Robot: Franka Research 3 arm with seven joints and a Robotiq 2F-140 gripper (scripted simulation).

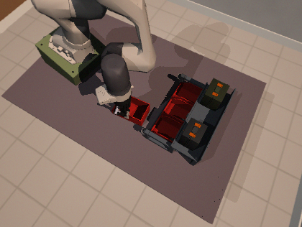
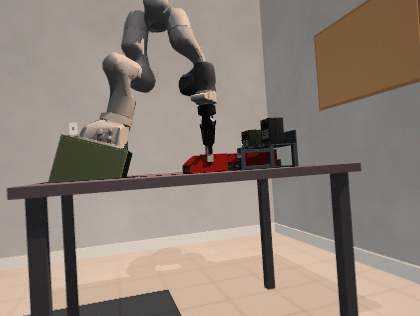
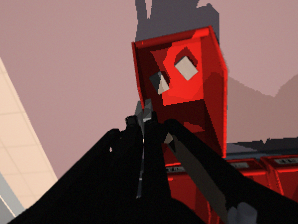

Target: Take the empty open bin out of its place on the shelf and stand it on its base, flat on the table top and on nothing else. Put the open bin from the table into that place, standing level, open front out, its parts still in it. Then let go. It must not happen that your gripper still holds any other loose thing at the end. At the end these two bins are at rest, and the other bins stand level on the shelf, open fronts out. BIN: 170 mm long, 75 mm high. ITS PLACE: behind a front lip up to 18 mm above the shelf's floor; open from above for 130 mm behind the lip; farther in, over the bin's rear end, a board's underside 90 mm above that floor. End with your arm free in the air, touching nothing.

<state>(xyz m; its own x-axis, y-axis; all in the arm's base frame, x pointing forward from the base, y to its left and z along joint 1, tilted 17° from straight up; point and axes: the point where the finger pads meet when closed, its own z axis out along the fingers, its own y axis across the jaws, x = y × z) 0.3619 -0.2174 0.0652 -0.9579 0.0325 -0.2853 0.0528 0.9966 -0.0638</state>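
The open red bin (image 1: 144, 108) (image 2: 197, 164) (image 3: 215, 90) stands on the table in front of the shelf, one end close to it. Two pale parts show in its far end in the wrist view, one block (image 3: 186, 68) and one piece (image 3: 162, 83) half in shade. My gripper (image 1: 126, 115) (image 2: 210, 157) (image 3: 146, 108) points down with its fingertips together on the bin's long side wall. It is shut on that wall. Three red bins, one nearest the base side (image 1: 188, 91), one in the middle (image 1: 177, 108) and one at the other end (image 1: 166, 128), sit in the shelf. Their rear ends are hidden.
The dark grey shelf (image 1: 157, 140) (image 2: 295, 159) has a raised upper board. An olive box (image 1: 216, 95) (image 2: 251, 137) and a dark box (image 1: 194, 134) (image 2: 272, 130), both with orange catches, stand on that board. The green robot base (image 1: 68, 68) (image 2: 87, 161) is at the opposite side.
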